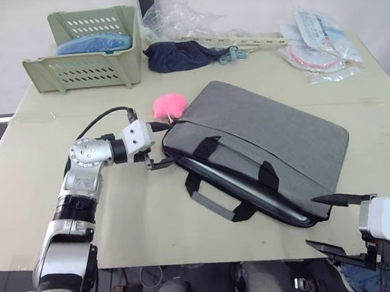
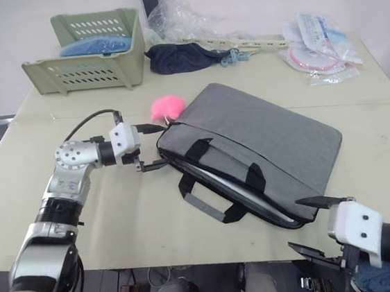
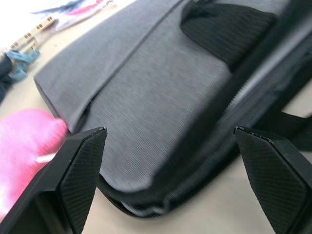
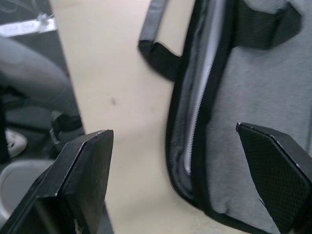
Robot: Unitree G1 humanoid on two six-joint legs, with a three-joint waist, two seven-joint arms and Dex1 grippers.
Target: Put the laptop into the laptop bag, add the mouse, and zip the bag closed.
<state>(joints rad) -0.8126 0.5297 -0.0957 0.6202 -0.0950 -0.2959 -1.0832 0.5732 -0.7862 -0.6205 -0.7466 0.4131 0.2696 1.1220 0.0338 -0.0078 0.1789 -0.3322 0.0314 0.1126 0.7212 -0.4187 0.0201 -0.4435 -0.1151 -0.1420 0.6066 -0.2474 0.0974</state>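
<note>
Handling soft grey fabric laptop bag [image 1: 264,139]: pinch the stiff black zip edge; both pincers, left [image 1: 154,144] and right [image 1: 334,222], gape apart.

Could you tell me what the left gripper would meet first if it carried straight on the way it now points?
Most likely the near corner of the laptop bag, lying between the open left gripper fingers.

We see a green basket [image 1: 89,66] holding blue cloth [image 1: 93,42], a navy bundle [image 1: 178,54], a pink fluffy lump [image 1: 169,105], and plastic packets [image 1: 317,42].
</note>
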